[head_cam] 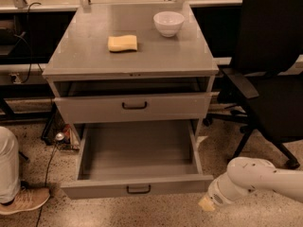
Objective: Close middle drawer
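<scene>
No text, label, brand, number or sign is showing readably anywhere in the camera view. The gripper (207,203) is hanging low at the right of the scene, close to the floor, just beside the right end of the front panel of the middle drawer (137,189), which is standing pulled out.
</scene>
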You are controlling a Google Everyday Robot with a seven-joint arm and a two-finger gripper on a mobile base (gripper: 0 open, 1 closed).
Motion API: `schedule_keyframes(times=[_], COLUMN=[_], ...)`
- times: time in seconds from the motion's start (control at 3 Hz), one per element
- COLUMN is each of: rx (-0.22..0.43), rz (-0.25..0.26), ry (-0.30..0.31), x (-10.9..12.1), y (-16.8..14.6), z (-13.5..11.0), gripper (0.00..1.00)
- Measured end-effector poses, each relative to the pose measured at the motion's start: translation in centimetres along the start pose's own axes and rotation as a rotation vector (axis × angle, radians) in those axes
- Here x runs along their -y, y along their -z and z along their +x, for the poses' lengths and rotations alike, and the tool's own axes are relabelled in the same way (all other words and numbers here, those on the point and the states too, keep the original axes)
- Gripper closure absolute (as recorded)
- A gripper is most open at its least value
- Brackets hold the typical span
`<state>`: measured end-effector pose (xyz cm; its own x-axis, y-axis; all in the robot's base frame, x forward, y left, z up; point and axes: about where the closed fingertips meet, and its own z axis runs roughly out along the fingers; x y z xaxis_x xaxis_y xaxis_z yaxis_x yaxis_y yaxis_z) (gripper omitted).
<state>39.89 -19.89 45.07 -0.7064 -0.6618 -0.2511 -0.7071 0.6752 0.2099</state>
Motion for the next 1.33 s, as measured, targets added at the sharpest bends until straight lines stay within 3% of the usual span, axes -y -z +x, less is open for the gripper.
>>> schedule_keyframes(times=[0.67, 1.33], rx=[-0.007, 0.097], rz=[-0.006, 0.017], ry=[0.001, 0.261], x=[-0.2, 0.5], y=[-0.1, -7.3], z=[0.2, -5.6], gripper=[1.00, 1.00])
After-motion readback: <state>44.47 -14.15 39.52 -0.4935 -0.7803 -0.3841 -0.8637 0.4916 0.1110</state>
